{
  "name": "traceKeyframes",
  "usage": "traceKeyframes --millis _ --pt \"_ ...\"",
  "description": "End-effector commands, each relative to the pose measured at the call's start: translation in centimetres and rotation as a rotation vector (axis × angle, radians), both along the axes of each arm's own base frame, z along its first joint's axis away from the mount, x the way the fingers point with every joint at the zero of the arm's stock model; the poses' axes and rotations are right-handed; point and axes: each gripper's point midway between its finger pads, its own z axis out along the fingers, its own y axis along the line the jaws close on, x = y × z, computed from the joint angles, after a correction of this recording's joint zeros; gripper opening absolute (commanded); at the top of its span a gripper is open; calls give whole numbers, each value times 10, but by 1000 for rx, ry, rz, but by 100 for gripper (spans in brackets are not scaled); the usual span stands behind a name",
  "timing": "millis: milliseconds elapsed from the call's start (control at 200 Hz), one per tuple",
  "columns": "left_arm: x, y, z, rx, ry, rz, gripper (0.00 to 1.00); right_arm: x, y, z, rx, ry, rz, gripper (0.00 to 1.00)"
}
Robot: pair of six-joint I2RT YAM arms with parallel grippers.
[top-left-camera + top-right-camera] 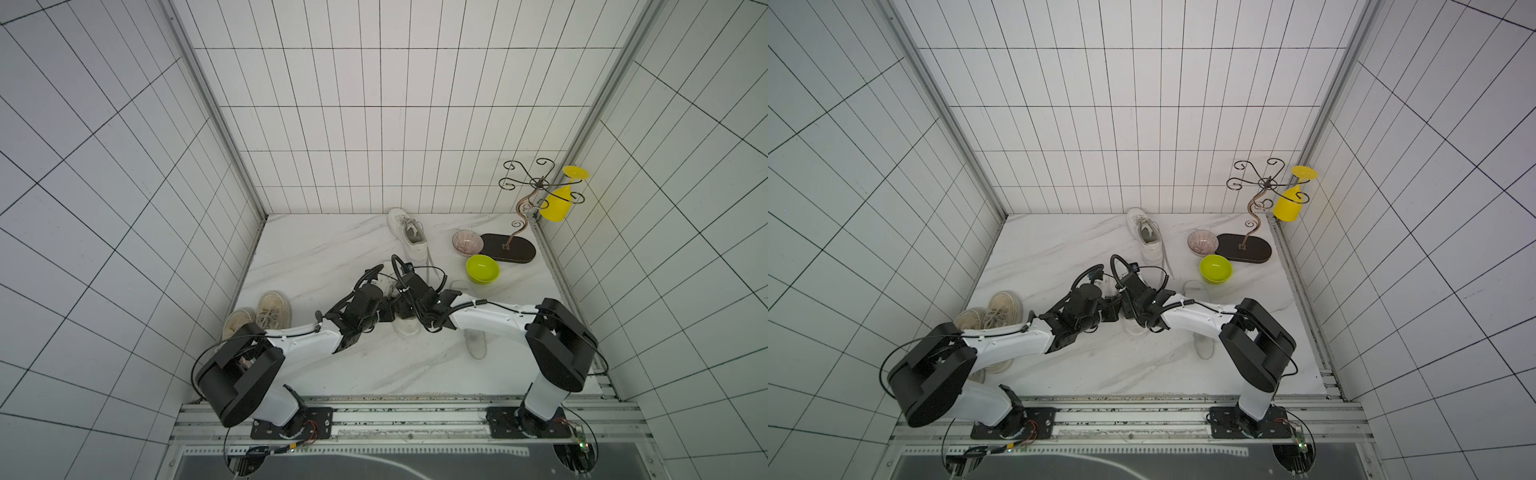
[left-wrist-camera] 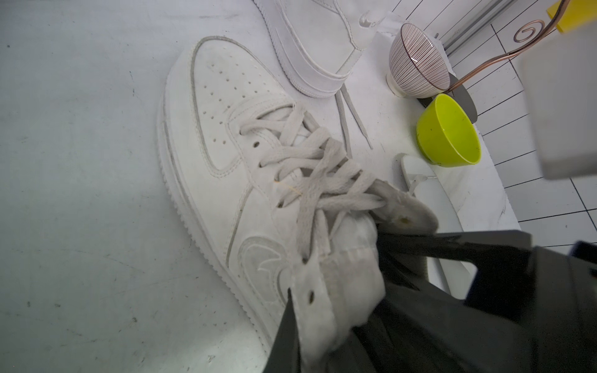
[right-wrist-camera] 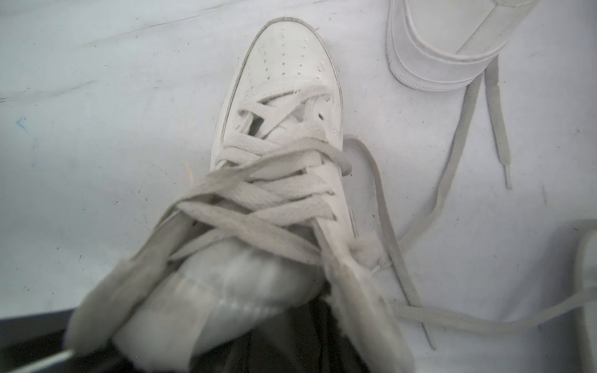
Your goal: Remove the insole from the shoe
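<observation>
A white lace-up shoe (image 1: 406, 328) (image 1: 1136, 328) lies mid-table, mostly covered by both arms in both top views. The left wrist view shows its perforated toe (image 2: 219, 135) and loose laces. My left gripper (image 2: 326, 326) (image 1: 386, 316) is shut on the shoe's side flap at the opening, with one dark finger (image 2: 286, 326) outside it. My right gripper (image 3: 290, 342) (image 1: 405, 309) reaches into the shoe's (image 3: 284, 64) opening behind the tongue. Its jaws are a dark blur there. The insole lies flat to the right of the shoe.
A second white sneaker (image 1: 409, 235) lies at the back. A beige pair (image 1: 270, 311) sits left. A striped bowl (image 1: 466, 242), a green bowl (image 1: 483, 269) and a metal stand (image 1: 509, 248) holding a yellow cup (image 1: 557, 205) stand right. A flat white sole-shaped piece (image 1: 476, 345) lies under the right arm.
</observation>
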Motion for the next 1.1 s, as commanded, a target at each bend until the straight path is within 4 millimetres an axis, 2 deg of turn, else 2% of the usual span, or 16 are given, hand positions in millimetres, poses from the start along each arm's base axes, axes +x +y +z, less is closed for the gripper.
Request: traceKeyframes --millis 0,145,305,425,520,665,745,840,1004,1094 --pt "-6 -6 20 -55 -42 -42 0 16 -83 -58 -329 116 -148 43" --pt "-10 -11 25 -74 -56 -65 0 20 -86 -77 -392 161 -131 46" --pt "-13 -10 29 -89 -68 -61 0 18 -78 -97 -390 218 -103 44" --pt "-13 -6 30 -91 -72 -43 0 14 -73 -108 -378 254 -85 39" --pt "-13 0 29 -84 -76 -19 0 12 -68 -108 -343 263 -70 30" --pt "-11 8 24 -55 -67 15 0 7 -47 -84 -188 243 -25 12" --pt "-8 15 21 -35 -61 44 0 13 -36 -60 -89 188 -21 9" --pt "-5 32 16 1 -54 118 0 13 -26 -32 13 141 1 0" --pt "-2 45 6 39 -30 151 0 5 -5 10 200 74 76 0" --pt "-2 50 2 55 -21 166 0 -2 2 22 262 44 115 0"
